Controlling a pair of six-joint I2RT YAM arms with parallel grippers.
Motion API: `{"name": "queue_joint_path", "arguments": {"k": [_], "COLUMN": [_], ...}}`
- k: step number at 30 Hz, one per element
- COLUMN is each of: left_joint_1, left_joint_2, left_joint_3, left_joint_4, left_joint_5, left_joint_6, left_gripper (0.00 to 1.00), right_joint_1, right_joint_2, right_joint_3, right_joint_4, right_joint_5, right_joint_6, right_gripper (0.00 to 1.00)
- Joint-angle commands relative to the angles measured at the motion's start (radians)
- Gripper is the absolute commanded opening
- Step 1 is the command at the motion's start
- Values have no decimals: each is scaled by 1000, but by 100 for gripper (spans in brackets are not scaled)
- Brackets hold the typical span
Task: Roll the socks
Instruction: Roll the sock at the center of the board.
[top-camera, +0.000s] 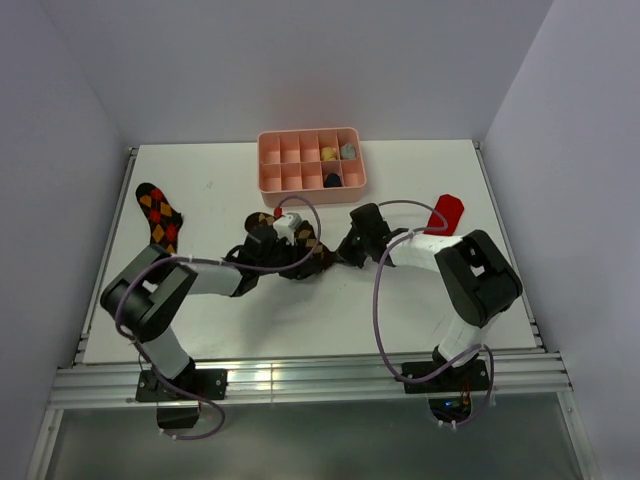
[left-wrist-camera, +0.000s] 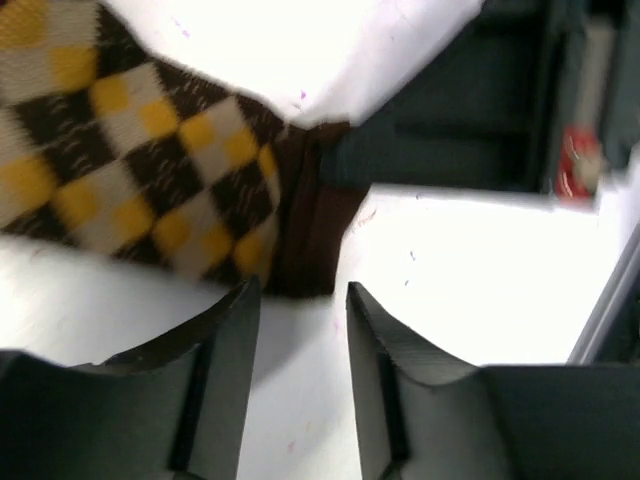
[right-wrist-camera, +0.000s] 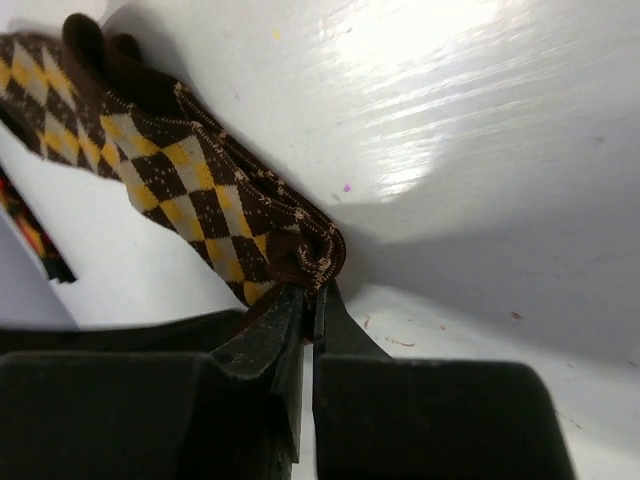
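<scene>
The black sock with tan argyle diamonds (top-camera: 312, 247) lies mid-table between both arms. In the right wrist view one end (right-wrist-camera: 305, 250) of it is pinched by my right gripper (right-wrist-camera: 310, 292), which is shut on it; the rest of the sock (right-wrist-camera: 150, 160) stretches away to the upper left. My left gripper (left-wrist-camera: 298, 300) is open and empty, jaws just short of the sock's dark cuff (left-wrist-camera: 305, 230), with the checkered part (left-wrist-camera: 130, 150) to the left. The black sock with red-orange diamonds (top-camera: 160, 215) lies at the far left. The red sock (top-camera: 444, 212) lies at the right.
A pink compartment tray (top-camera: 280, 160) with a few small rolled items stands at the back centre. White walls close in the table on the left, back and right. The arm bases sit on a metal rail (top-camera: 300, 380) at the near edge.
</scene>
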Motion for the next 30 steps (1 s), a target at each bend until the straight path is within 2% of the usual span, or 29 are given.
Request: {"name": "queue_joint_path", "arguments": {"k": [1, 5, 9, 10, 17, 21, 26, 30], "left_joint_1": [-65, -180, -267, -302, -351, -371, -371, -371], "left_joint_2": [-157, -242, -242, -213, -122, -46, 14, 42], "left_joint_3": [-54, -129, -174, -183, -200, -219, -205, -185], "left_joint_4": [-7, 80, 233, 273, 422, 553, 590, 603], "left_joint_5": [-183, -414, -491, -505, -510, -534, -536, -556], "left_joint_6": [161, 329, 474, 555, 679, 722, 736, 751], "left_gripper": [47, 51, 53, 54, 56, 61, 67, 67], "right_joint_1": [-2, -2, -1, -1, -1, -1, -1, 1], "right_joint_2": [-11, -10, -8, -11, -13, -13, -19, -30], "right_joint_3": [70, 107, 131, 141, 158, 161, 165, 165], "right_joint_4": [-157, -225, -274, -280, -299, -297, -307, -317], "right_joint_5": [92, 110, 116, 115, 104, 92, 84, 95], "right_joint_6": [-50, -56, -59, -58, -67, -68, -73, -71], "right_gripper": [0, 0, 0, 0, 0, 0, 0, 0]}}
